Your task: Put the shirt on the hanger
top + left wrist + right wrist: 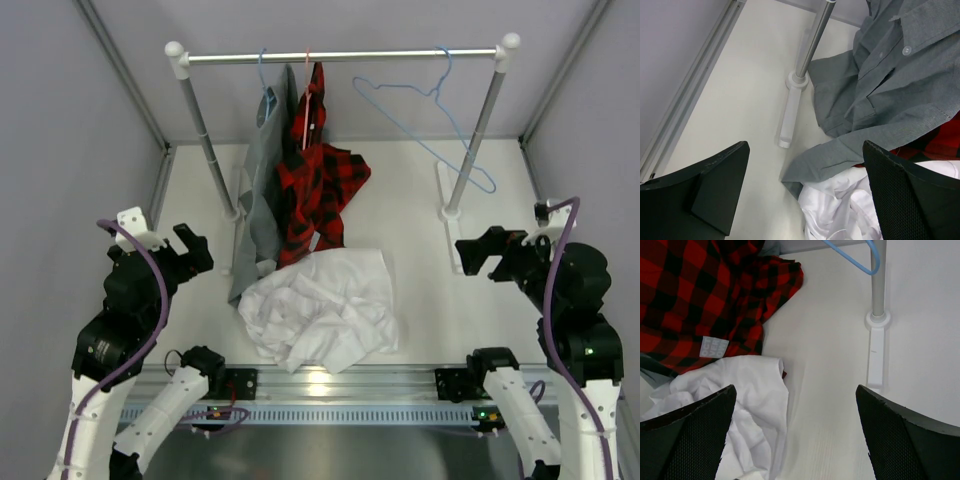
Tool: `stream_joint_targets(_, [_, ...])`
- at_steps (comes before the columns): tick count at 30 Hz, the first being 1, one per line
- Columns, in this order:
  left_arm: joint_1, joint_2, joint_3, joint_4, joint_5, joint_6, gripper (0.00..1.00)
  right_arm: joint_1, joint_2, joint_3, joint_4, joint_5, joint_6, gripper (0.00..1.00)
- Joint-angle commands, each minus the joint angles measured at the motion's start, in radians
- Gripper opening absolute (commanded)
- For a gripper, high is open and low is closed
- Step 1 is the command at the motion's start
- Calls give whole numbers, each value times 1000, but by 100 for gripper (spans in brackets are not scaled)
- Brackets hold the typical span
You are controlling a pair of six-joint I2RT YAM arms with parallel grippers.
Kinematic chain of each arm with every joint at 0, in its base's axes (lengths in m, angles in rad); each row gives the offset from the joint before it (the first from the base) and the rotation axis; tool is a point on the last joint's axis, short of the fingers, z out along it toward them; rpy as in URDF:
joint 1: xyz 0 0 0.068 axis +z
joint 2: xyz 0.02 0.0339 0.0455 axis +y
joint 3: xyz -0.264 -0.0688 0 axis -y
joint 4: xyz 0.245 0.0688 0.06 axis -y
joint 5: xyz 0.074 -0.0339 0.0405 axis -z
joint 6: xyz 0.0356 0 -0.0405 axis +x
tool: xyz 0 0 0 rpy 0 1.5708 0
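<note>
Nearest to me, both pairs of jaws stand spread as wide as they go, with nothing in them. The left jaws hang over the bench [420, 290] at the left of the heap and the right jaws well off to its right, neither touching cloth.

Between them, close to the near edge, lies the shirt [320, 305], a crumpled white mound. I can't pick out the collar or the shoulders. That is my first worry: a blind pinch could gather several layers, or a sleeve, and the garment would come up twisted and useless for threading.

Just behind it, the hem of the plaid shirt [315, 190] droops onto the mound's far edge, and a sleeve of the grey shirt [880, 100] trails along the bench beside its left far corner. The left wrist view shows grey and white cloth touching. A grab taken too far back could catch either neighbour and drag it off the rail [340, 57].

Further off, the hanger [437, 98] hangs bare by its hook near the rail's right end, tilted, its low corner close to the right post [478, 130]. It looks light and free to swing. I expect a nudge would set it rocking or slip it off the bar, and the post crowds the right arm's approach. Bringing the hanger down to the bench looks safer than dressing it up there.
</note>
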Motion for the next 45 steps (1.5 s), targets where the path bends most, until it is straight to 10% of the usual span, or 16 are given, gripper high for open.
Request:
stream_joint_targets(1, [-3,-8,-2,13,-20,-3,98,2,-1,-4,80,-21,3,99])
stream_joint_targets(7, [-3,-10,-3,13,-31,-17,98,2,13,-23,109,-209,-15,100])
stream_joint_targets(14, [-3,-23,-36,21,15,-57,98,46,152,-208,581,-624,219,99])
stream_joint_targets(21, [-3,-33,-76,32,29,-65,98,659,431,-174,553,-88,-7,100])
stream_joint_targets(37, [-3,26,-92,4,274,-60,98,830,832,-372,670,183,-68,93])
stream_joint_targets(40, [-3,53,-106,4,366,-72,98,832,875,-385,700,149,-54,57])
stream_joint_targets(41, [-3,69,-111,4,393,-75,98,832,880,-382,703,152,-43,26])
stream_joint_targets(43, [-3,82,-125,6,423,-79,98,832,860,-382,701,224,-25,1])
stream_joint_targets(45, [-3,104,-135,6,469,-79,98,829,825,-391,687,326,14,0])
